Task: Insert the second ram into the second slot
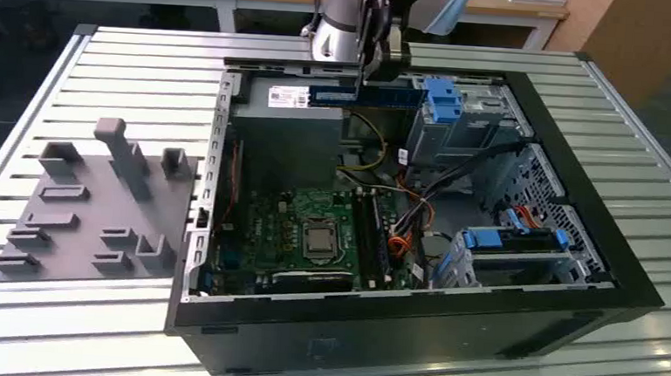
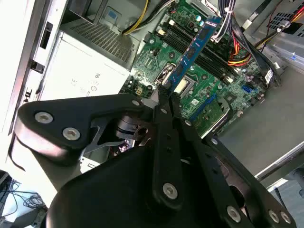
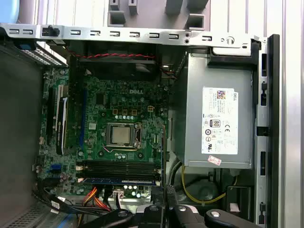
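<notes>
The gripper [image 1: 374, 78] hangs over an open computer case [image 1: 609, 283]. Its black fingers [image 2: 159, 114] are pressed together on the second ram [image 1: 344, 94], pinching the stick near the middle of its length. The dark blue stick lies level, long side across, with its small pale label toward the end at the exterior view's left. It is held in the air above the motherboard's edge beside the grey power supply [image 1: 286, 133], well short of the case's far wall. Its end toward the exterior view's right appears in that view just beside a bright blue drive bracket [image 1: 442, 98].

In the second wrist view the stick [image 2: 195, 45] runs out from the fingertips over the green motherboard [image 2: 213, 90]. It is clear of the board and touches nothing but the fingers.

The black memory slots [image 1: 370, 234] run along the motherboard's edge toward the exterior view's right, just beside the processor socket [image 1: 318, 238], and are well apart from the held stick. In the first wrist view these slots [image 3: 121, 166] lie between the socket [image 3: 122, 134] and a bundle of orange and black cables [image 3: 95, 197]. A second blue drive bracket [image 1: 517, 238] sits in the case's corner nearer the camera, on the exterior view's right.

The case lies on its side on a slatted metal bench [image 1: 133, 62] and takes up most of the half toward the exterior view's right. A grey fixture plate [image 1: 77, 225] with upright pegs lies on the bench near its edge at the exterior view's left, just beside the case.
</notes>
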Robot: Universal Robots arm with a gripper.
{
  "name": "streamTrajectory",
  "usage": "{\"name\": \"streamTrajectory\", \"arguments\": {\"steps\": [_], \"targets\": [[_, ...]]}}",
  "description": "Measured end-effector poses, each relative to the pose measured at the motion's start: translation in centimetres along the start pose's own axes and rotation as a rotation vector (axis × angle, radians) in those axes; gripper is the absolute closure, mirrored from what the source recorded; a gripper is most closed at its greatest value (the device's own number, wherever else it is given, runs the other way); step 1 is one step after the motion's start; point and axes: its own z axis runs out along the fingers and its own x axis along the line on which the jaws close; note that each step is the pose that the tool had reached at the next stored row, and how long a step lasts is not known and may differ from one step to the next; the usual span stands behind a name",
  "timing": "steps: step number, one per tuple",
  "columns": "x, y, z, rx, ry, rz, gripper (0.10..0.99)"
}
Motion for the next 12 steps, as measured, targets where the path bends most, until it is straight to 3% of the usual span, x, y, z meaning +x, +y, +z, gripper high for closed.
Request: {"name": "streamTrajectory", "arguments": {"steps": [12], "targets": [[0.00, 0.00, 0.00, 0.000, 0.0000, 0.000, 0.949]]}}
